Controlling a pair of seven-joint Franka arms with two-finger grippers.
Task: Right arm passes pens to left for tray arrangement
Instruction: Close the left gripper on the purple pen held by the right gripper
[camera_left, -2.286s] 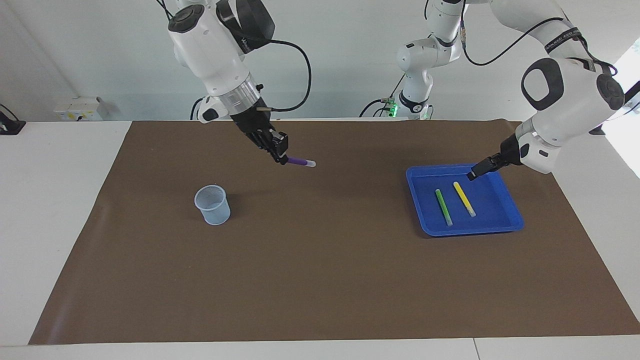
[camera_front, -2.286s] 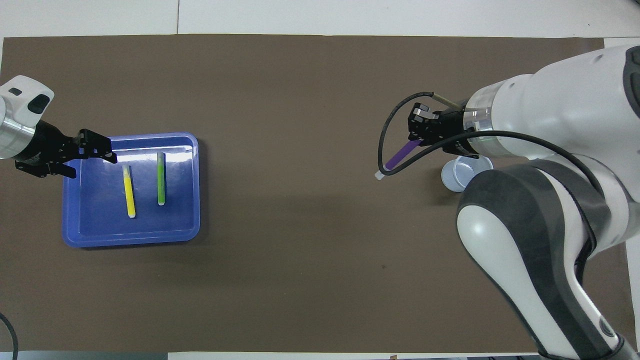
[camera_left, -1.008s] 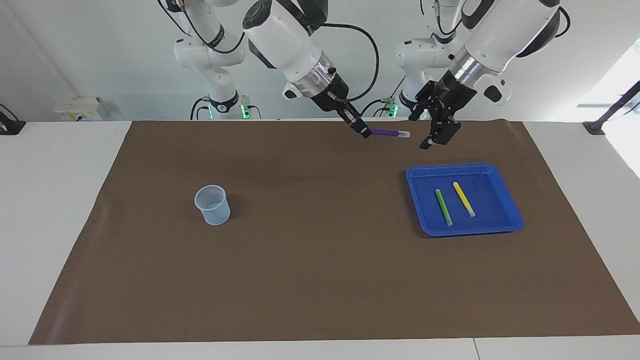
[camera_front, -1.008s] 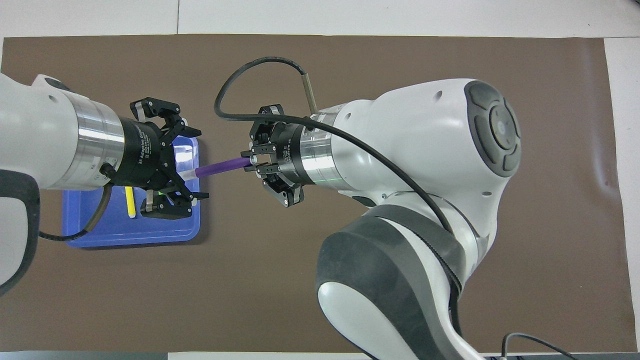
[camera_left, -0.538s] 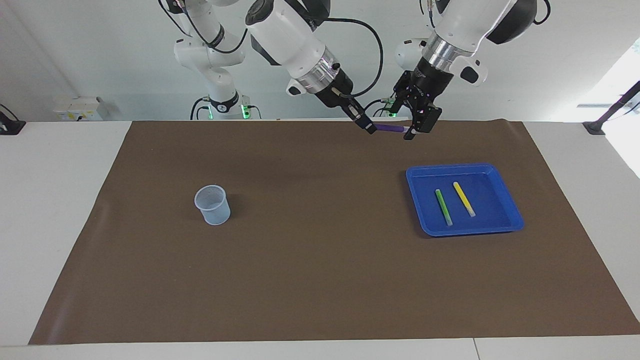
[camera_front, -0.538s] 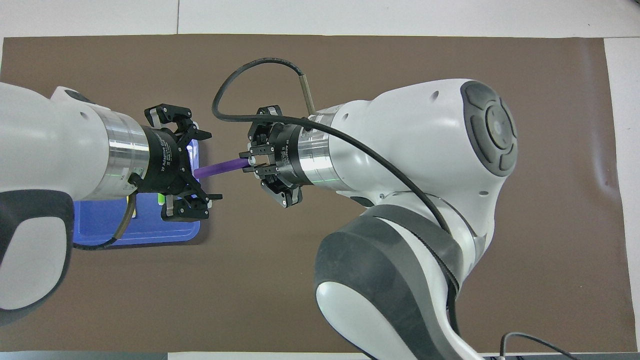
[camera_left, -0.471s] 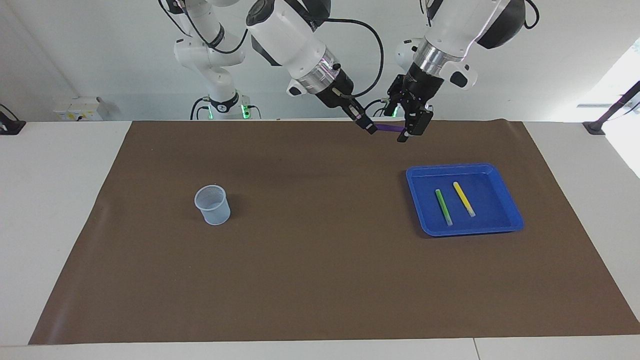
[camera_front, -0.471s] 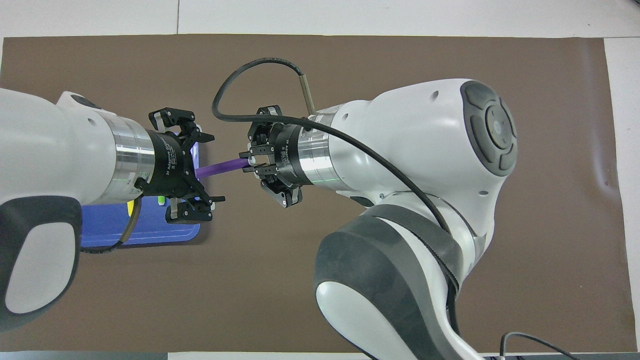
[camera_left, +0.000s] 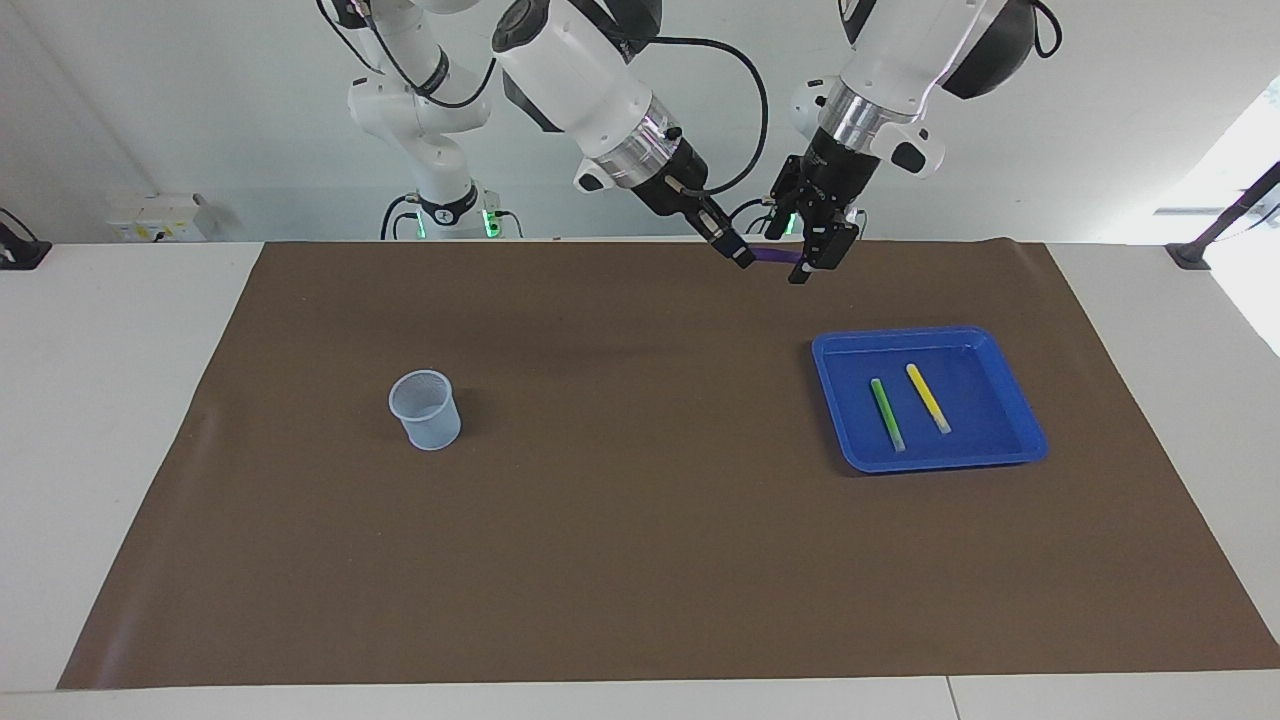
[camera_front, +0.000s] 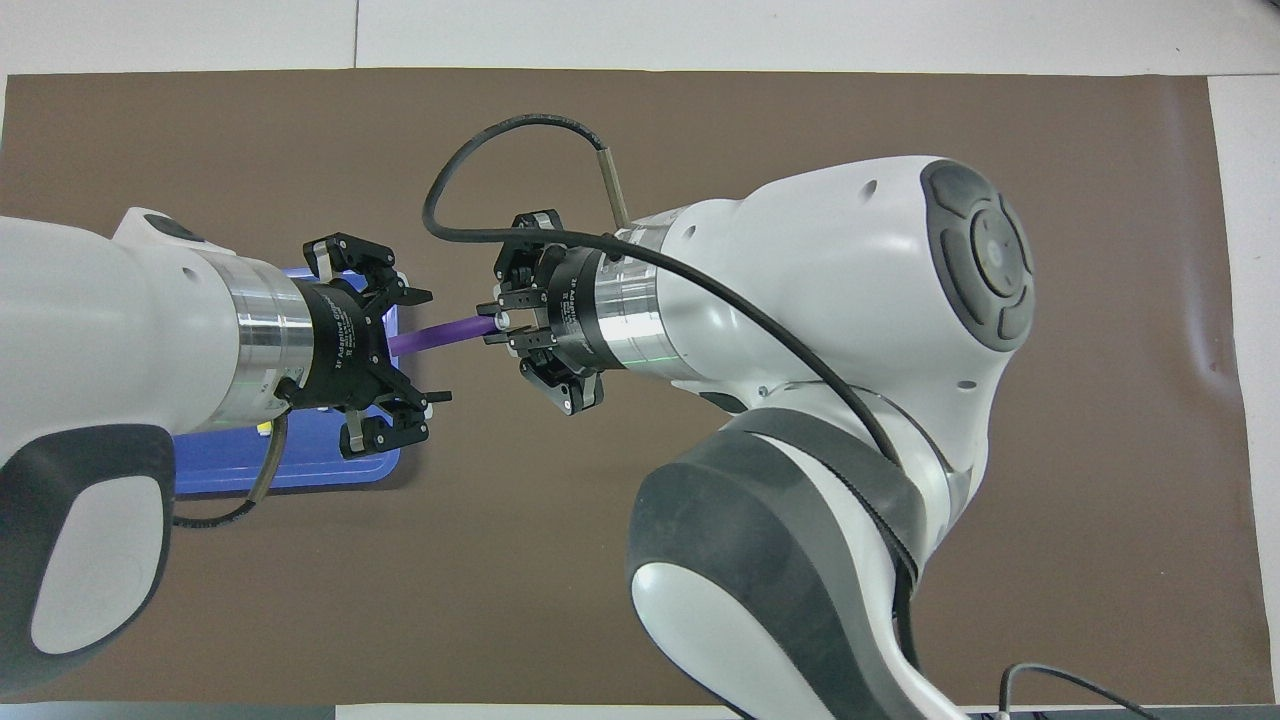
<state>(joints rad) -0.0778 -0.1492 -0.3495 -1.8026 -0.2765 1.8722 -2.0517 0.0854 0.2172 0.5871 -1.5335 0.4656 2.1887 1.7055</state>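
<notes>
While the right gripper (camera_left: 742, 259) stays clamped on one end of the purple pen (camera_left: 776, 256), holding it level above the brown mat (camera_left: 620, 520), the left gripper (camera_left: 812, 256) straddles the pen's other end with its jaws apart. Farther from the robots, the green pen (camera_left: 886, 413) and yellow pen (camera_left: 928, 397) lie side by side in the blue tray (camera_left: 1010, 448).
</notes>
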